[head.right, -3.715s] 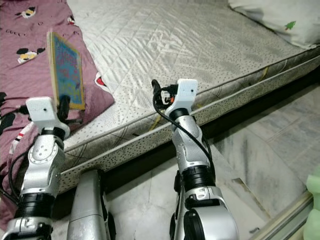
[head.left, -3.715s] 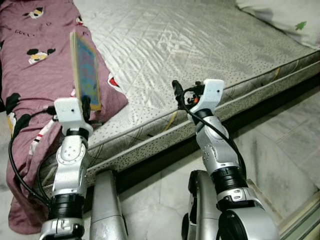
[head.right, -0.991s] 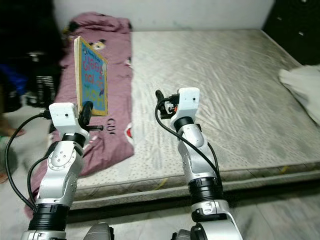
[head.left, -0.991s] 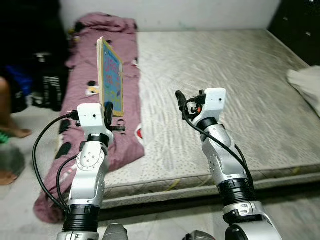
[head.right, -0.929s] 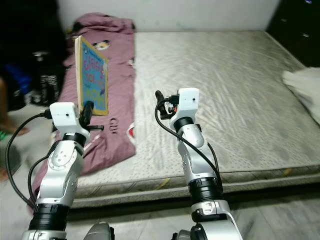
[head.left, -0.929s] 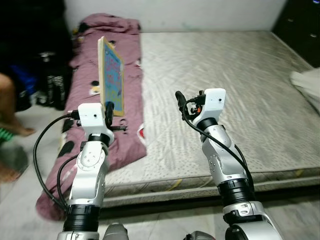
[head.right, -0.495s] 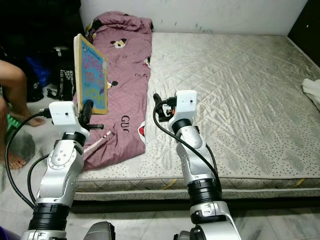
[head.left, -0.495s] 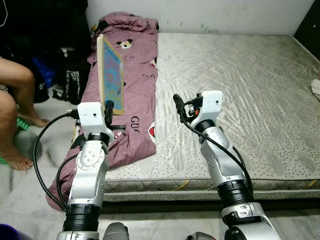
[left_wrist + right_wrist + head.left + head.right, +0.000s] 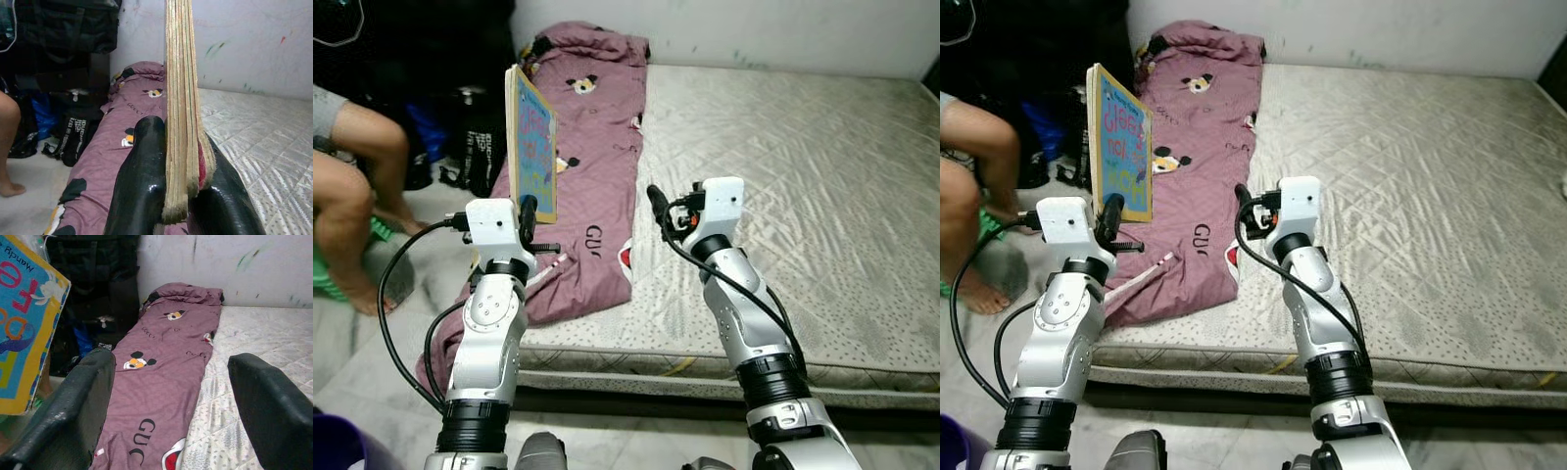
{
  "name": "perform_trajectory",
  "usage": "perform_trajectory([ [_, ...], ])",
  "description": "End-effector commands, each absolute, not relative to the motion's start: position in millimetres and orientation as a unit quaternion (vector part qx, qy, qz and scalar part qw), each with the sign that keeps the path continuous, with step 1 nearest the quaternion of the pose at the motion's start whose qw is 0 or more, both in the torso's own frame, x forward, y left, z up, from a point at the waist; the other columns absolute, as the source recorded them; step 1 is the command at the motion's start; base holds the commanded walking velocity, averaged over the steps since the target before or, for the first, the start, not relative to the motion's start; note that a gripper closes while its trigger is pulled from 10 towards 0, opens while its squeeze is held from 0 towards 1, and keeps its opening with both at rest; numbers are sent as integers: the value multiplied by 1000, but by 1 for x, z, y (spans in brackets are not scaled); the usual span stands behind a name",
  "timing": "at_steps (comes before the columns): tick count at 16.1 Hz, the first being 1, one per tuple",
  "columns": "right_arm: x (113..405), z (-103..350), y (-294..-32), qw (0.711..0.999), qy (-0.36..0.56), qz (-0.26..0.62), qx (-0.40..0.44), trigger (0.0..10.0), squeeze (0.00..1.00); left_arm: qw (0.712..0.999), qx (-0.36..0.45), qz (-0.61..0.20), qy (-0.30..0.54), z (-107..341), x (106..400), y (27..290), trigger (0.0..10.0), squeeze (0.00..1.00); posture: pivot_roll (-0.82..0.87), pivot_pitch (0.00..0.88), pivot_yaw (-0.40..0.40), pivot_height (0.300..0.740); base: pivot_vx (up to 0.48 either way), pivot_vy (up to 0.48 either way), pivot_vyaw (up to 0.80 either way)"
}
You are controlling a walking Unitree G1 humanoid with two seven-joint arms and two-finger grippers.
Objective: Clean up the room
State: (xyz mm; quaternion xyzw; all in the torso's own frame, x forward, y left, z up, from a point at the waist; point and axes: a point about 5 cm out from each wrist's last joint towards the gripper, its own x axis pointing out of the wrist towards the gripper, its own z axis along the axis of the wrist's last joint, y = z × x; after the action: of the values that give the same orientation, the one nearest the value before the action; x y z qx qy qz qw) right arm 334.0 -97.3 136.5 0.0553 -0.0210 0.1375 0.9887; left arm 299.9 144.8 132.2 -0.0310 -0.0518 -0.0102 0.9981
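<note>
Blanket [image 9: 592,176] lies along the mattress's [image 9: 803,196] left side.

I see a bare quilted grey mattress [image 9: 803,166] on pale marble floor [image 9: 372,343], white scuffed wall [image 9: 754,29] behind, a seated person's bare legs [image 9: 347,196] at left, dark bags [image 9: 460,127] beside them

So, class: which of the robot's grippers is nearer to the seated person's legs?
Left. The left gripper, shut on the book, is raised over the blanket's edge on the side where the person's legs are. The right gripper, open, is above the mattress, farther away.
</note>
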Motion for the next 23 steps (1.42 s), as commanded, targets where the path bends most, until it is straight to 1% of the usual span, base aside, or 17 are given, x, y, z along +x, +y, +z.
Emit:
perform_trajectory([
  [1,334,139,-99,989,-25,136,57,10000,0,996,-31,-19,-83,146,302,144,10000,0,-73,0,-16,740,0,-304,0],
  [14,335,139,-100,989,-24,135,50,10000,0,996,-34,-20,-86,147,303,143,10000,0,-78,0,-19,740,0,-335,0],
  [18,335,138,-101,989,-22,135,49,10000,0,995,-40,2,-89,145,303,146,10000,0,-78,0,-22,740,0,0,0],
  [23,336,138,-100,989,-23,138,48,10000,0,994,-44,-14,-99,147,302,147,10000,0,-77,0,-26,740,0,0,0],
])
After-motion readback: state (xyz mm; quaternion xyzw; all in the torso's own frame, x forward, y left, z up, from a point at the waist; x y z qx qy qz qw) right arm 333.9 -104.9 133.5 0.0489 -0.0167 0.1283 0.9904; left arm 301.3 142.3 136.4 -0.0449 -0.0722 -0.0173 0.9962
